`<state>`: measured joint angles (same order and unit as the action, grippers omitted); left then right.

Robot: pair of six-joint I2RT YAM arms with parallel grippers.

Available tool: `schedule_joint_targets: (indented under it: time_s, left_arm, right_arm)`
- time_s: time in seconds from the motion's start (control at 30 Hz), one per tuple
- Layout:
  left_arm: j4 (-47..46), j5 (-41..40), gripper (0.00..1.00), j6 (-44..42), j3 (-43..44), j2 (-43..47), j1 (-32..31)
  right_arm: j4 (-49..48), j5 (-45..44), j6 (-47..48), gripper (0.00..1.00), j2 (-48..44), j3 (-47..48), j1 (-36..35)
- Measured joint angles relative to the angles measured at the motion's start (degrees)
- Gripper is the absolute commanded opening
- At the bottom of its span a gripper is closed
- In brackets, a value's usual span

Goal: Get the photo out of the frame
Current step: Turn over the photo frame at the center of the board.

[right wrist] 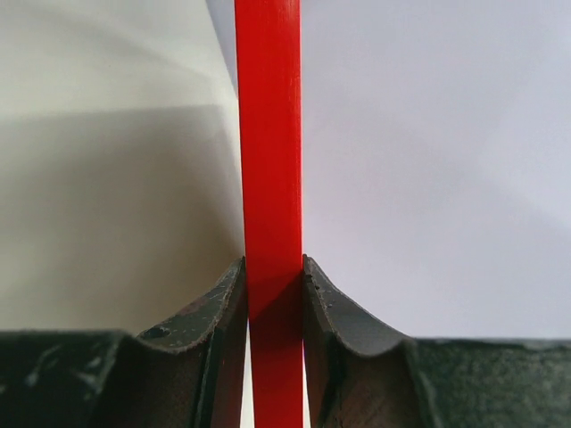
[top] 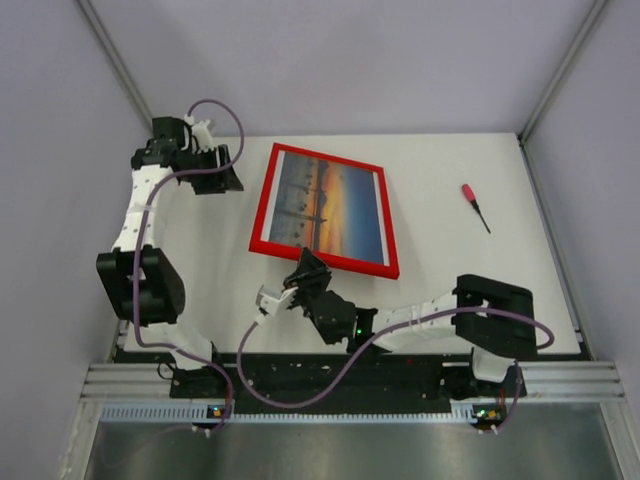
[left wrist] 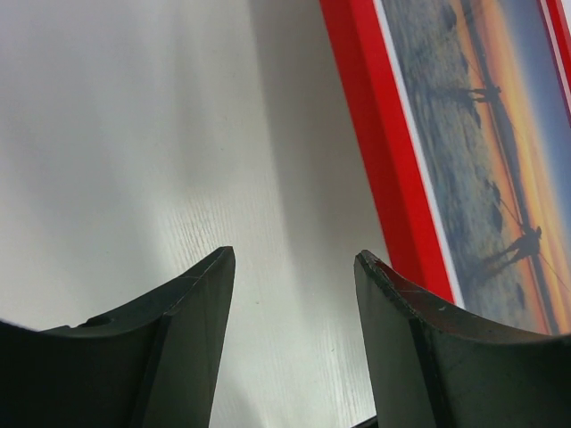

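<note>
the right gripper (top: 305, 268) is clamped on the near rim of the frame (top: 262, 215). in its wrist view the red bar fills the gap between the jaws, with both pads pressed against it. the left gripper (top: 222, 172) is part open and holds nothing. only bare table (left wrist: 134, 134) lies between its jaws, and the frame's left rim sits just outside one finger (left wrist: 419, 339), near it but not touching as far as i can tell. the photo (top: 325, 205) is in the frame, face up, beyond the right jaws and off to the side of the left ones.

the risks, as i judge them:
- the right hold is on a thin, smooth bar nearer one corner. a lift or turn would load it off-centre, and the frame could pivot in the jaws or slip out and drop.
- with the left jaws holding nothing, a pull from the right would move the whole frame through the air rather than free the photo.
- if the left jaws close where they are, they catch nothing.
- if the left jaws sweep sideways, that finger would shove the rim and twist it against the right grip.
- the frame's back is hidden, so i cannot tell what retains the photo.

a screwdriver (top: 475, 207) lies well away from both jaws.
</note>
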<state>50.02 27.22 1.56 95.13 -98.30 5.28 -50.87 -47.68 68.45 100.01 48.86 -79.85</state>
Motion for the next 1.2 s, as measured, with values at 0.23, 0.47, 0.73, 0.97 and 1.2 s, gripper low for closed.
schedule_joint_targets:
  time_s: [0.23, 0.47, 0.73, 0.97, 1.2]
  left_arm:
    - [-0.3, 0.5, 0.62, -0.1, 0.0, -0.2, 0.9]
    - [-0.3, 1.0, 0.62, -0.2, 0.0, -1.0, 1.0]
    - [-0.3, 1.9, 0.62, -0.2, 0.0, -1.3, 1.0]
    - [-0.3, 2.0, 0.62, -0.2, 0.0, -1.3, 1.0]
    - [-0.3, 2.0, 0.62, -0.2, -0.1, -1.3, 1.0]
  right_arm:
    - [11.6, 2.4, -8.2, 0.0, -7.4, 0.7, 3.9]
    - [32.2, 8.3, -20.9, 0.0, -15.3, 6.8, 11.5]
    - [46.3, 14.4, -29.6, 0.0, -23.0, 11.3, 15.8]
    - [51.3, 15.0, -30.3, 0.0, -23.5, 13.7, 16.5]
    - [52.6, 15.0, -30.8, 0.0, -24.6, 17.4, 18.8]
